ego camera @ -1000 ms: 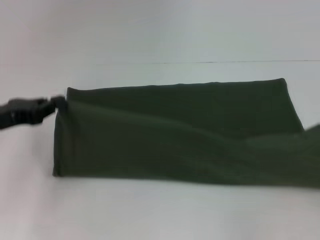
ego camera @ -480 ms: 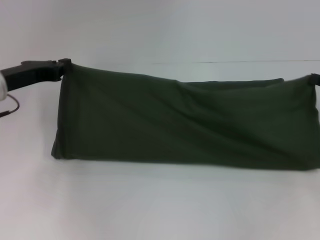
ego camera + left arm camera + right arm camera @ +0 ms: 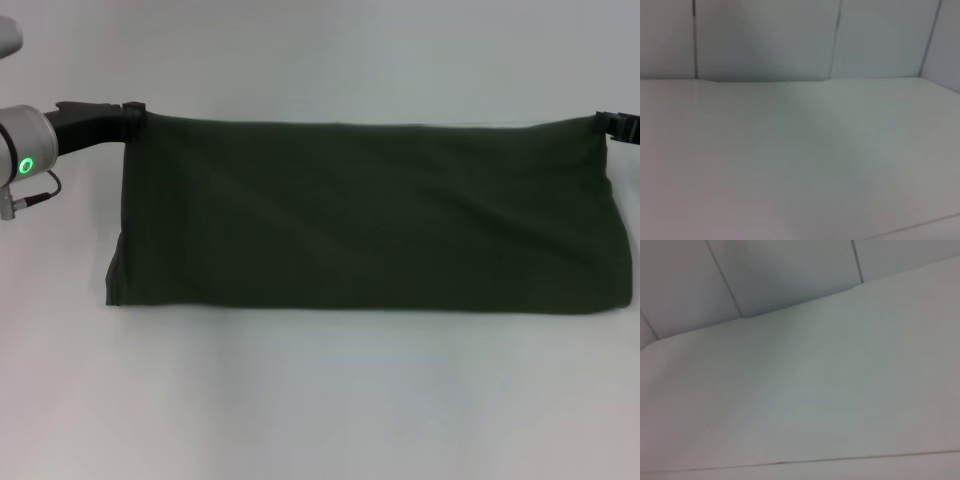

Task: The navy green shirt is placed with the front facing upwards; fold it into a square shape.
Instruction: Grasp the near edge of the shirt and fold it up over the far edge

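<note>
While both jaws pinch its upper corners, left gripper [image 3: 130,110] and right gripper [image 3: 602,122], the navy green shirt [image 3: 365,215] hangs limp, light, stretched across mid-frame.

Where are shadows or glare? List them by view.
Head view: no glare; the shirt, pinched by the left gripper and right gripper, throws a faint shadow at its lower edge. Left wrist view: soft shadow across the table and wall. Right wrist view: dim wall, no glare.
</note>
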Controlling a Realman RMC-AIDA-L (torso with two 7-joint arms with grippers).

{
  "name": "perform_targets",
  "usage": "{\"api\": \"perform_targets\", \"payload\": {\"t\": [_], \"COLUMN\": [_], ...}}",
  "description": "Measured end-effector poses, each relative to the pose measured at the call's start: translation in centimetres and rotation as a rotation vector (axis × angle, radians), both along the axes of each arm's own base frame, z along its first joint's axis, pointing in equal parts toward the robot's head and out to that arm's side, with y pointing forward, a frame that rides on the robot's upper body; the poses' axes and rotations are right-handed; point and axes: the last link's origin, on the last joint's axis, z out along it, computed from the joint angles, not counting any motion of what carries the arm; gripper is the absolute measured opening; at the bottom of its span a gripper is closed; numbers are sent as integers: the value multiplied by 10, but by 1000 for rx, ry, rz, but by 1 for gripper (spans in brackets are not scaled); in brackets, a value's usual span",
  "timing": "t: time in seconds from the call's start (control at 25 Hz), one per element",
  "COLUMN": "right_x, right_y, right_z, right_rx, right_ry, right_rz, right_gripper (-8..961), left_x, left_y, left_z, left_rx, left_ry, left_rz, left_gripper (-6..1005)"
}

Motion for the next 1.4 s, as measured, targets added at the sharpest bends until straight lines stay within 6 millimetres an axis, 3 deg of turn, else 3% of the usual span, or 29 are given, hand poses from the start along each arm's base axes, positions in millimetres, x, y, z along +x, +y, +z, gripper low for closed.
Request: {"api": "perform_targets", "payload": {"t": [1.08, 1.16, 1.4], "right_x": [-6, -7, -5], "right_y": [9, 10, 13], "right_z": [-14, -15, -12], "right_rx": [16, 23, 56], "right_ry": [-55, -63, -83], "right_rz": [-12, -14, -38], "right_gripper": [45, 112, 331], "left_x": [-2, -2, -6], "left_y": [9, 10, 11], "left_z": [0, 1, 7], "left_rx": [81, 101, 158], "left_ry": [0, -5, -31], "left_rz": [59, 71, 102], "left_gripper": [17, 17, 214]}}
